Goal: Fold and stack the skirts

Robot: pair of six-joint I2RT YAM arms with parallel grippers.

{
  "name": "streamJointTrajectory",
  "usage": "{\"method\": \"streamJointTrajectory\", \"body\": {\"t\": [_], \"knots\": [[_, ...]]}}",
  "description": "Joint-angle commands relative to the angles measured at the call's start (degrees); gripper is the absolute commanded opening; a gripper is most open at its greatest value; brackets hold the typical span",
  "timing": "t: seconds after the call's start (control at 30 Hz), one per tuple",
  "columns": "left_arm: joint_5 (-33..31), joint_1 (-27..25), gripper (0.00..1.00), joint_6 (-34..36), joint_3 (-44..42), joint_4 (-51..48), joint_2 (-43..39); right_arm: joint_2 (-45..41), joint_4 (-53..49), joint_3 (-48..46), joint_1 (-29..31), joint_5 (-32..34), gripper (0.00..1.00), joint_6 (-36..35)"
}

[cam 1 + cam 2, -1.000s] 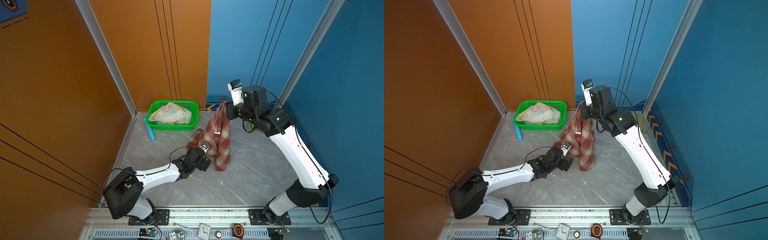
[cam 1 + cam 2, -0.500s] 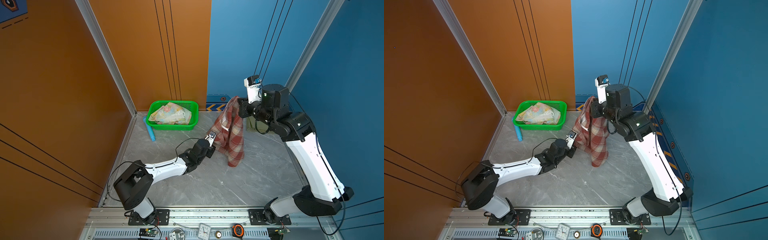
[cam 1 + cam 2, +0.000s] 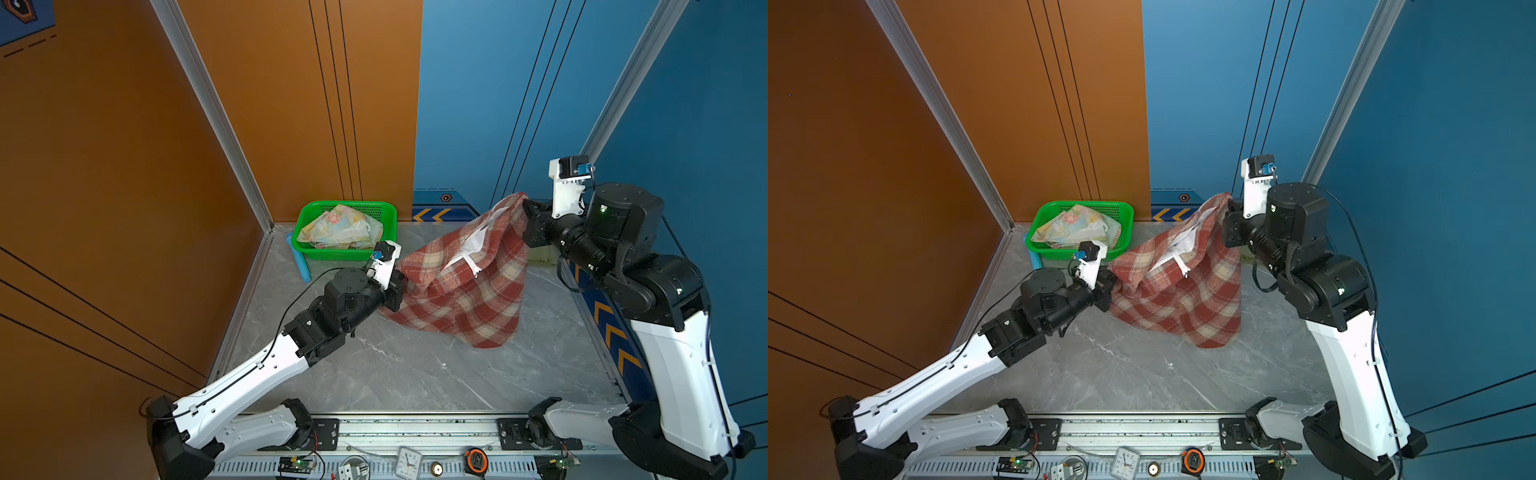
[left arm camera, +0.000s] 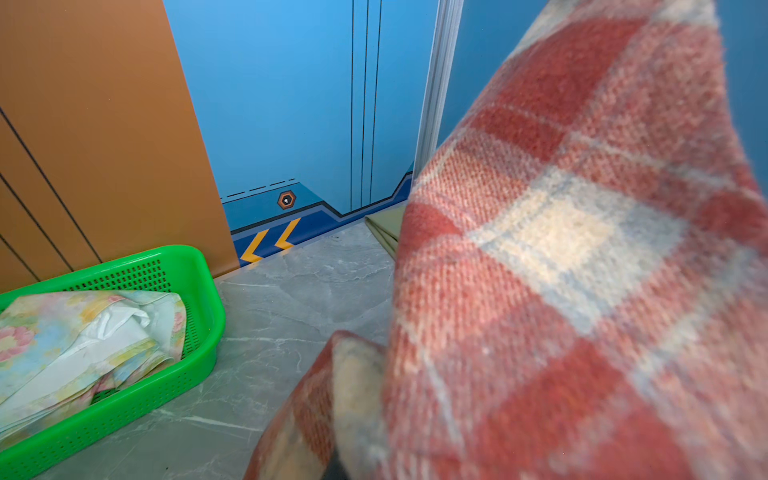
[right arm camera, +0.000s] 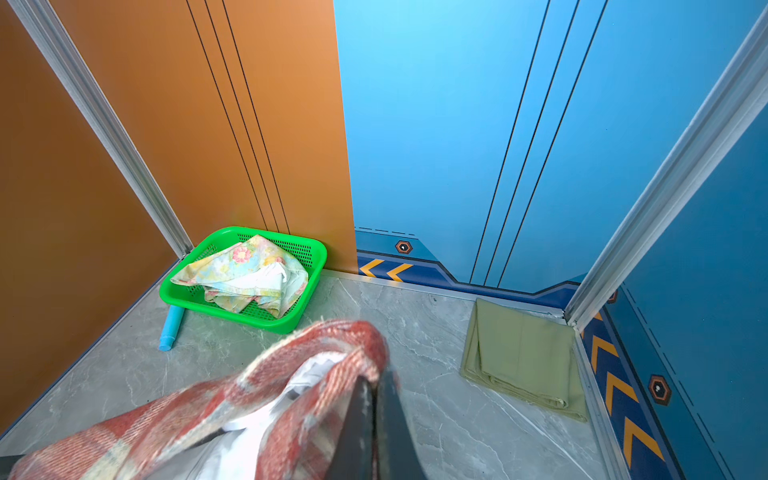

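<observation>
Red-cream plaid skirt (image 3: 457, 299) is held aloft, stretched by two upper corners, white lining exposed. Floral skirt (image 3: 338, 228) is left crumpled in green basket (image 3: 345, 203). Olive skirt (image 5: 523, 357) is laid folded flat at far right corner.

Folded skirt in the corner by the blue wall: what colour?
Plain olive-green, no pattern; the folded skirt shows best in the right wrist view.

This is a robotics lab cell rather than a home. The left arm (image 3: 249, 374) and right arm (image 3: 681, 374) are bolted to a metal rail (image 3: 415, 430) along the bottom edge of both top views, beside a clock (image 3: 408, 462), a tape measure (image 3: 477, 459) and a bare circuit board (image 3: 297, 462). Orange panels (image 3: 124, 166) at the left and blue panels (image 3: 478, 104) at the upper right (joined by aluminium posts (image 3: 216, 116)) box in a grey marble-look surface (image 3: 415, 374) edged with yellow chevrons (image 3: 432, 215).
</observation>
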Motion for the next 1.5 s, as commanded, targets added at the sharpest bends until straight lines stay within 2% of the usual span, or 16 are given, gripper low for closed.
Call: {"method": "streamJointTrajectory", "body": {"t": [0.0, 0.07, 0.13, 0.27, 0.3, 0.33, 0.37, 0.43, 0.47, 0.5, 0.57, 0.6, 0.83, 0.97, 1.23, 1.47], "knots": [[7.68, -0.55, 0.00, -5.82, 3.18, -3.97, 1.13, 0.17, -4.51, 3.12, -2.16, 3.12, 0.00, 1.26], [10.06, 0.53, 0.00, -9.93, 3.06, -3.69, 3.09, 1.61, -5.63, 2.68, -5.52, -0.55, 0.00, 3.04], [15.61, 3.85, 0.00, -14.86, 1.22, -0.42, 5.45, 4.06, -5.55, 0.69, -8.95, -5.43, 0.00, 4.79], [26.77, 14.15, 0.00, -25.32, -0.25, 6.42, 15.34, 14.04, -2.08, -2.82, -12.09, -10.95, 0.00, 7.39], [28.15, 16.21, 0.03, -27.17, 0.68, 6.88, 17.66, 17.18, -1.18, -2.67, -12.46, -11.49, 0.00, 7.96], [30.98, 18.28, 0.27, -28.33, 2.50, 7.57, 22.16, 20.97, -0.56, -1.71, -12.94, -12.17, 0.00, 8.20], [32.32, 19.89, 0.52, -29.26, 4.54, 7.91, 25.78, 24.82, -0.53, -0.07, -13.27, -12.76, 0.19, 8.58], [32.44, 21.75, 0.75, -30.29, 8.92, 6.12, 31.00, 30.22, -1.17, 2.35, -13.40, -12.23, 0.61, 9.99], [32.24, 22.48, 0.95, -30.49, 11.17, 3.79, 33.04, 31.78, -1.48, 2.41, -13.39, -11.97, 0.73, 10.72], [31.76, 22.69, 0.99, -30.57, 12.36, 2.30, 33.86, 32.08, -1.38, 1.39, -13.30, -11.56, 0.79, 11.12], [30.55, 22.57, 0.98, -29.95, 12.57, 0.33, 33.33, 31.02, -0.94, -2.78, -13.32, -10.18, 0.92, 11.93], [29.90, 22.45, 0.98, -29.37, 12.19, -0.90, 32.67, 30.12, -0.61, -5.25, -13.40, -9.49, 0.93, 12.43], [22.56, 20.58, 0.98, -25.44, 3.75, -12.34, 24.69, 17.65, 8.42, -31.20, -13.71, -9.04, 0.91, 19.79], [18.49, 17.02, 1.00, -24.34, -0.50, -17.13, 21.19, 12.97, 9.07, -39.98, -11.69, -8.79, 0.89, 21.27], [11.80, 6.43, 0.93, -23.63, -9.89, -16.95, 21.80, 8.83, 12.43, -47.03, -10.47, -12.77, 0.88, 23.59], [8.00, 5.12, 0.93, -18.50, -8.94, -4.59, 29.41, 6.31, 13.26, -48.42, -9.17, -13.50, 0.88, 22.98]]}}
